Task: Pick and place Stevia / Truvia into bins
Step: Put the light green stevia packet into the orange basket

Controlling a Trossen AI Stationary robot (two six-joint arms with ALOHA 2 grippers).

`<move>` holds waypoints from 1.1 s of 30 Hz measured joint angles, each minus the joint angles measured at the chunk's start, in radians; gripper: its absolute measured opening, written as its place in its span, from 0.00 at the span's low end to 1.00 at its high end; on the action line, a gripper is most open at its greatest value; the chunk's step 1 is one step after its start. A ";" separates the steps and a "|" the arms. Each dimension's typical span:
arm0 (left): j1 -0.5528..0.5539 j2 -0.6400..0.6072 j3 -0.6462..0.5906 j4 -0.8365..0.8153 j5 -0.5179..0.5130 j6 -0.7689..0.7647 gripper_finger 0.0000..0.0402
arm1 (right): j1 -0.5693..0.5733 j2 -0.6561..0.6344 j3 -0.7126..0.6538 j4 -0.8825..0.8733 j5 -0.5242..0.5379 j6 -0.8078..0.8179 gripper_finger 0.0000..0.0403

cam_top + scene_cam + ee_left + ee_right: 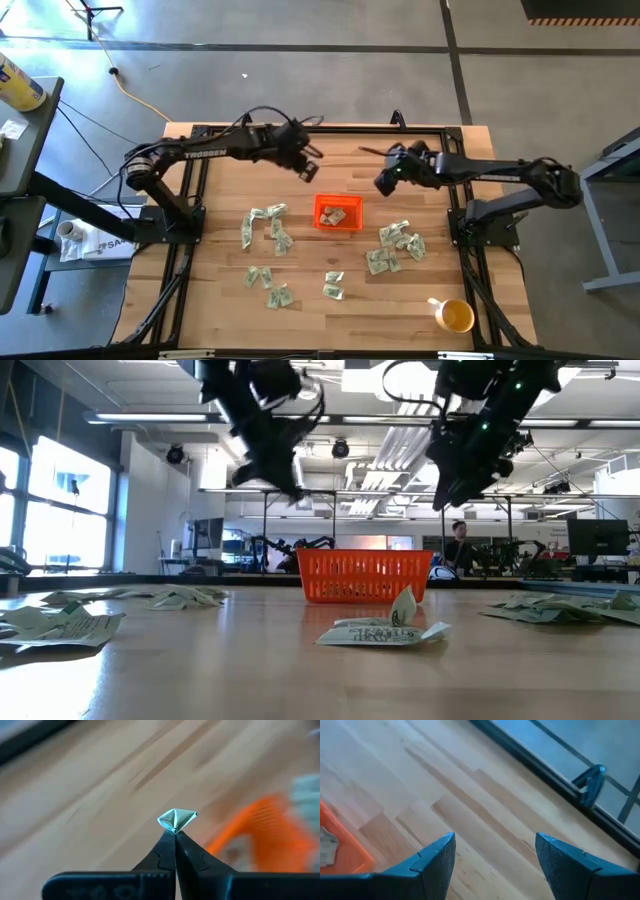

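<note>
The left gripper [175,831] is hanging above the table [220,320], toward its far edge and just beyond the orange bin [339,213], clenching a small folded packet [177,819] between its fingertips. The right gripper [495,852] is hovering released over bare wood near the bin's other side. More packets [397,246] are lying scattered around the bin, and a few are sitting inside it. A yellow cup [455,316] is standing near the table's front right corner
</note>
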 joint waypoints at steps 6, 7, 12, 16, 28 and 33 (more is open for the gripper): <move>-0.028 0.076 0.032 0.090 0.126 0.072 0.06 | 0.000 -0.062 0.000 -0.105 0.005 0.065 0.65; -0.029 0.096 0.029 0.081 0.164 0.082 0.06 | 0.001 -0.063 0.000 -0.120 0.005 0.075 0.65; -0.116 0.201 0.028 0.160 0.249 0.190 0.14 | 0.004 -0.059 0.000 -0.153 -0.019 0.094 0.65; -0.175 0.277 0.028 0.167 0.230 0.229 0.23 | 0.023 -0.052 0.001 -0.156 -0.076 0.047 0.65; -0.206 0.227 0.089 -0.043 0.064 0.245 0.55 | 0.110 0.048 0.001 -0.184 -0.312 -0.210 0.65; -0.208 0.131 0.073 -0.220 -0.058 0.256 0.59 | 0.148 0.143 0.001 -0.206 -0.379 -0.244 0.65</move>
